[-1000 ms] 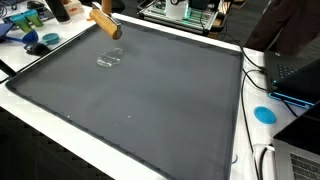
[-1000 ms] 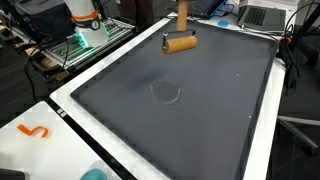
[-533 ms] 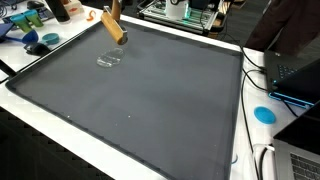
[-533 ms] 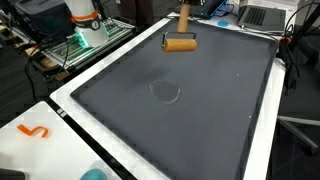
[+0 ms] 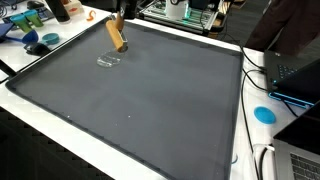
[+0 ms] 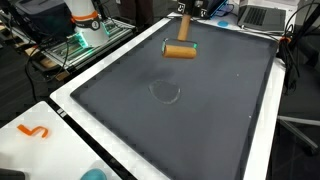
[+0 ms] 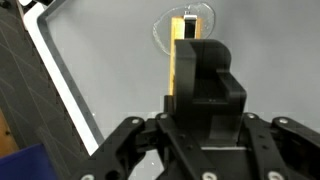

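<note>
My gripper (image 7: 192, 48) is shut on the handle of a wooden tool (image 7: 178, 58) with a cylindrical head. It hangs over the far part of a large dark mat (image 5: 150, 100). In both exterior views the tool's head (image 5: 117, 34) (image 6: 180, 50) hovers well above the mat, its handle running up to the gripper (image 6: 188, 10) at the top edge. A clear, ring-like glass object (image 5: 108, 60) (image 6: 165, 92) lies flat on the mat a short way from the head. It also shows beyond the tool's tip as a clear ring (image 7: 160, 28) in the wrist view.
The mat has a dark border (image 6: 70, 95). A blue disc (image 5: 264, 113) and a laptop (image 5: 295, 72) lie beside one edge; blue items (image 5: 42, 42) and a brown bottle (image 5: 60, 10) sit at a far corner. An orange squiggle (image 6: 33, 131) lies on the white table.
The wooden tool has turned in the air and its head has come lower and nearer the clear ring. The clear ring has not moved.
</note>
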Robot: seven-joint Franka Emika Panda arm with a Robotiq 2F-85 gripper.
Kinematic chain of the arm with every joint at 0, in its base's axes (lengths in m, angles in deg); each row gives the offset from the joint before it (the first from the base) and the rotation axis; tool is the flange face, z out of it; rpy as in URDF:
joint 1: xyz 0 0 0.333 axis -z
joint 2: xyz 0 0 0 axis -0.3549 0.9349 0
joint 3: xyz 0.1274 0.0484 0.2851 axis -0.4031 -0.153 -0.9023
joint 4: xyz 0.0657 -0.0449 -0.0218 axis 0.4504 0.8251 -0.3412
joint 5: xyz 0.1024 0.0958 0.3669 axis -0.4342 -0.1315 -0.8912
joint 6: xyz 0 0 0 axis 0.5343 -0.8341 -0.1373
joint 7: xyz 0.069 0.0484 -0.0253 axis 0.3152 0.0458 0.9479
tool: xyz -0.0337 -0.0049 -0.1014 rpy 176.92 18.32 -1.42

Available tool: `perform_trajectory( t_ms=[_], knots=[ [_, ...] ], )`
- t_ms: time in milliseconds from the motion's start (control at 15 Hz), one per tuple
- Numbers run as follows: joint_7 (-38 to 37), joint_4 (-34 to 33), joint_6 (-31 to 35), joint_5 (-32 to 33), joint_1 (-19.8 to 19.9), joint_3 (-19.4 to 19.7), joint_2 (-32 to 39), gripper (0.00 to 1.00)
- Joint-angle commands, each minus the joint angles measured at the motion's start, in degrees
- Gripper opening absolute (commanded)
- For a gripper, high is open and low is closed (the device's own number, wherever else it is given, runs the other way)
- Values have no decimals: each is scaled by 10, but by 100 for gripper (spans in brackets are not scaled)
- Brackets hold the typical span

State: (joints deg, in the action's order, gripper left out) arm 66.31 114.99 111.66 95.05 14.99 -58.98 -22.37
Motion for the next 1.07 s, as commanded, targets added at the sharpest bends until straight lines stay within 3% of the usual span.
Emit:
perform_trajectory(
  t_ms=[0,533,1000],
  knots=[
    [-52,-20,-29,24,-10,-2,22,24],
    [-102,-40,-54,43,-21,-1,54,24],
    [-92,-54,-82,34,-23,-2,66,24]
  ],
)
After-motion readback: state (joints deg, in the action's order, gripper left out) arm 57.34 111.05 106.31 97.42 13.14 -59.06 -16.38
